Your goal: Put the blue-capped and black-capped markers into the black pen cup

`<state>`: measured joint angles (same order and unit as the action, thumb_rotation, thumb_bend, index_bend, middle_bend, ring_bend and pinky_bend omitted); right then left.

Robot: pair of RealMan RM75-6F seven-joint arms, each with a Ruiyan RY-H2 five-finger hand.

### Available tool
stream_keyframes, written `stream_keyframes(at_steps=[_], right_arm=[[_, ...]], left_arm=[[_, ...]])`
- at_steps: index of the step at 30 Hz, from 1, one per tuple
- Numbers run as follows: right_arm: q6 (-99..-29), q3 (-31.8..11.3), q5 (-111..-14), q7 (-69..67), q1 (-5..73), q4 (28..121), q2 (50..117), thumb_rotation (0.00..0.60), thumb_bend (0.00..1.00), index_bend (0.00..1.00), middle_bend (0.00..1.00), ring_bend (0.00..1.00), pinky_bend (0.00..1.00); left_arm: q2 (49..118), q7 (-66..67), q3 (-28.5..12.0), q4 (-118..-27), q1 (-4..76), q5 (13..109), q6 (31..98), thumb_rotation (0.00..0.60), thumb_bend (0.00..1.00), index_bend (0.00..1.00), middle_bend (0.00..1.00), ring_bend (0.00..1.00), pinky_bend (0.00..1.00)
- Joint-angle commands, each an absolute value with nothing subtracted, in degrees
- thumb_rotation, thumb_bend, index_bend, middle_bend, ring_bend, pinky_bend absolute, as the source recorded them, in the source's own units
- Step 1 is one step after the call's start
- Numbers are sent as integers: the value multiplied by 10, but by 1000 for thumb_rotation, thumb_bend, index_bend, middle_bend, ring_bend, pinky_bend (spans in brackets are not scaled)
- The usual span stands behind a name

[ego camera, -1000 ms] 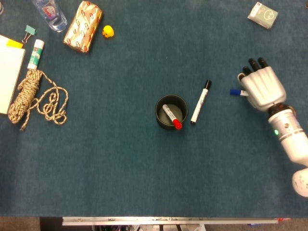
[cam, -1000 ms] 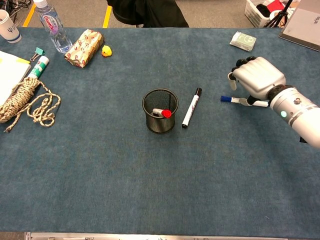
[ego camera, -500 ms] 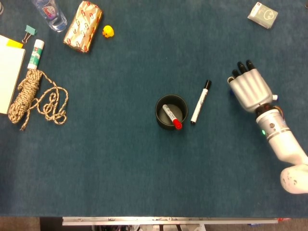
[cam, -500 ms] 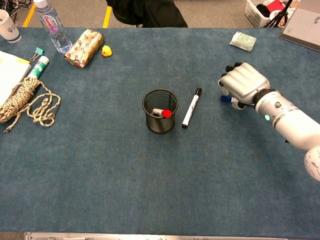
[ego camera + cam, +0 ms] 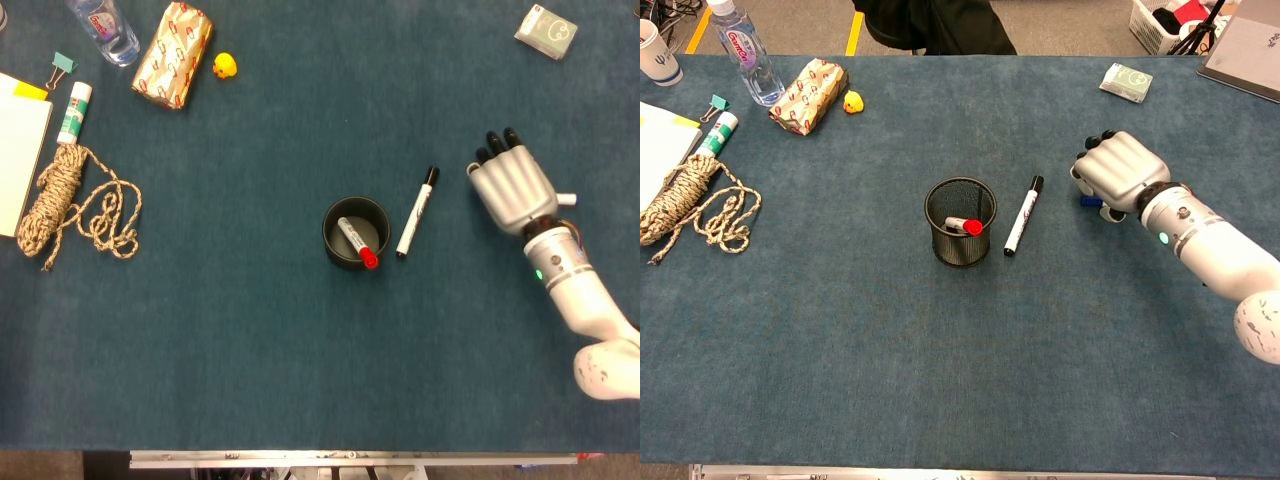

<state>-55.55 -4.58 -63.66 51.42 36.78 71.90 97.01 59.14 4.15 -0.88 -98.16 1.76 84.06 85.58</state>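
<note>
The black mesh pen cup (image 5: 355,233) (image 5: 960,221) stands mid-table with a red-capped marker (image 5: 356,242) inside. Just right of it the black-capped marker (image 5: 417,211) (image 5: 1022,215) lies flat on the cloth. My right hand (image 5: 512,184) (image 5: 1118,170) is palm down over the blue-capped marker, fingers curved over it. Only the marker's blue cap (image 5: 1091,201) peeks out under the hand in the chest view, and its white tail (image 5: 566,198) in the head view. Whether the fingers grip it is hidden. My left hand is out of sight.
At far left lie a coiled rope (image 5: 62,200), a glue stick (image 5: 74,112), a binder clip (image 5: 62,66) and a notepad (image 5: 18,160). A wrapped box (image 5: 173,54), a yellow duck (image 5: 225,66) and a water bottle (image 5: 105,28) sit at the back left. A small card box (image 5: 546,31) lies at the back right.
My right hand has moved left and slightly to the front, coming to cover the blue-capped marker, which has stayed where it lay. The black-capped marker and the cup have not moved.
</note>
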Motion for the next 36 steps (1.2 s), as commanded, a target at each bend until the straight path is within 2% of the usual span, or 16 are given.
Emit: stream_keyframes(at_steps=[1,7,15,28,36], right_arm=[[-556,-41,-635,512,366,717,970,600,229,546,363,166,200],[-557,-38,-635,504,366,718,970,600,270,555,363,165,199],[-571,-42,-648,464,362,743,954,600,334,615,363,166,199],[-624,-113,-746,205,347,996,812,600,335,636,396,166,199],[-570,-136,-764,20,373,1052,801,600,333,655,407,171,200]], left_arm=[[591,42,-8,-982,17,841,855,600,424,357,326,322,244],[591,41,-8,-982,18,841,854,600,424,357,326,321,243],[591,42,-8,-983,17,841,853,600,424,357,326,321,237],[585,58,-7,-1001,17,846,856,600,424,357,326,322,236],[581,66,-4,-1014,12,853,866,600,425,357,326,321,237]])
